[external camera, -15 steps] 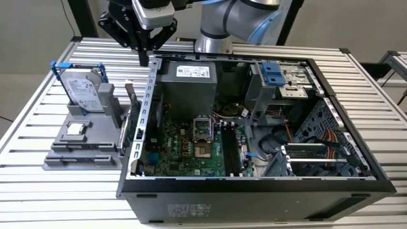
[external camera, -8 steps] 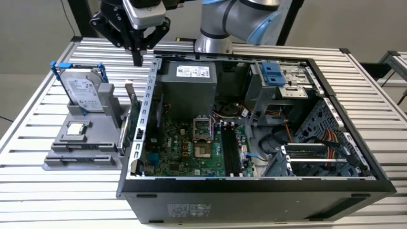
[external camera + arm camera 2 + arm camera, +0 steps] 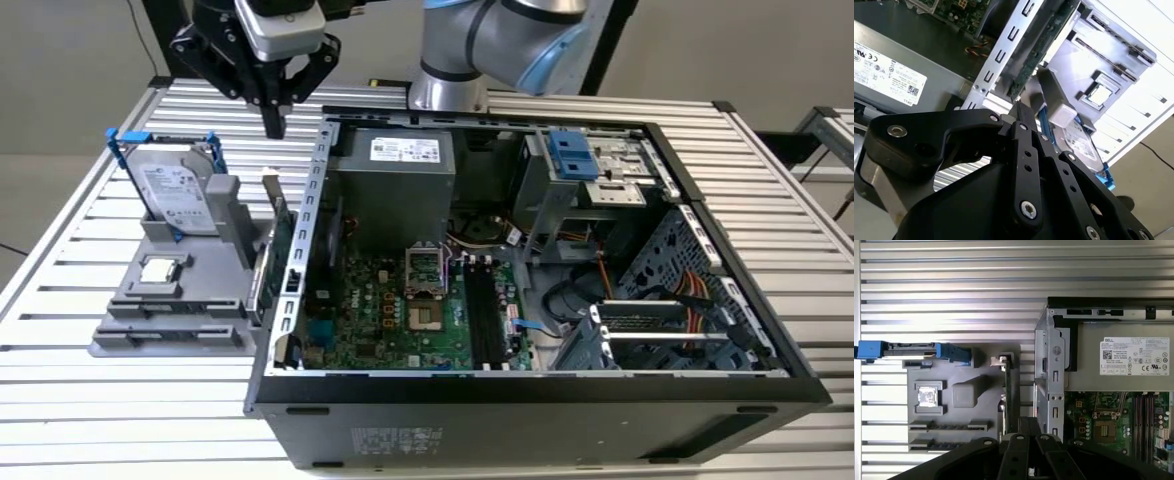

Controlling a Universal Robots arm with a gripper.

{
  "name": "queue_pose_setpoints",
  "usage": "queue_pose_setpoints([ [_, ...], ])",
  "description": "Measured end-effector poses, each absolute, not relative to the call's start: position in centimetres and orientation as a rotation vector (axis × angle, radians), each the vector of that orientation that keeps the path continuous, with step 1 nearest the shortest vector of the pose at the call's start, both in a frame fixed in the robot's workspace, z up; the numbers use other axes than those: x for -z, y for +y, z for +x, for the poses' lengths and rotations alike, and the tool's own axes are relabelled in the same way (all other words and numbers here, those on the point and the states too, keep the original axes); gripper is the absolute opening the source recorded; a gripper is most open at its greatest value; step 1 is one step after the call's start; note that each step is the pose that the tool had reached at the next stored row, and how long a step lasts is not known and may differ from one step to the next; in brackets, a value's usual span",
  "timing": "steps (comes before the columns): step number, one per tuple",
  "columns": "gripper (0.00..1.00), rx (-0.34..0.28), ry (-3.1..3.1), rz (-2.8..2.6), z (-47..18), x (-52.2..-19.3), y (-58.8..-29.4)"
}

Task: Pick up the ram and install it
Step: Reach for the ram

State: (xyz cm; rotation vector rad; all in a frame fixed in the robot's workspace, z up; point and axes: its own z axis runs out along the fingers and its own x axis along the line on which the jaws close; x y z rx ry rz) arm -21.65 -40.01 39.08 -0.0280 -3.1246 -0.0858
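Note:
The ram [image 3: 271, 240] is two thin sticks standing on edge in the long, low slots at the grey holder's front. In the first wrist view the ram [image 3: 1008, 390] shows edge-on, and in the second wrist view a green expansion card runs along the open computer case's metal wall. My gripper [image 3: 275, 125] hangs high near the expansion card's far end, clear of it, with its black fingers closed together and nothing between them. The gripper [image 3: 1024, 424] also shows in both wrist views [image 3: 1019, 107]. The motherboard's long memory slots [image 3: 487, 310] lie inside the case.
The holder also carries a silver hard drive [image 3: 180, 190] in a blue frame and a small square processor chip [image 3: 160, 268]. The open case [image 3: 534, 405] holds a power supply [image 3: 394, 180], drive cage [image 3: 587, 165] and cables. All rests on a slatted metal table [image 3: 80, 400].

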Motion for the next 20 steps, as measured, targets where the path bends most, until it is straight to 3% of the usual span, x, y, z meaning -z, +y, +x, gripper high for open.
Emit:
queue_pose_setpoints([
  [20,0.00,0.086,-3.125,-0.028,-24.8,-39.0,-40.1],
])
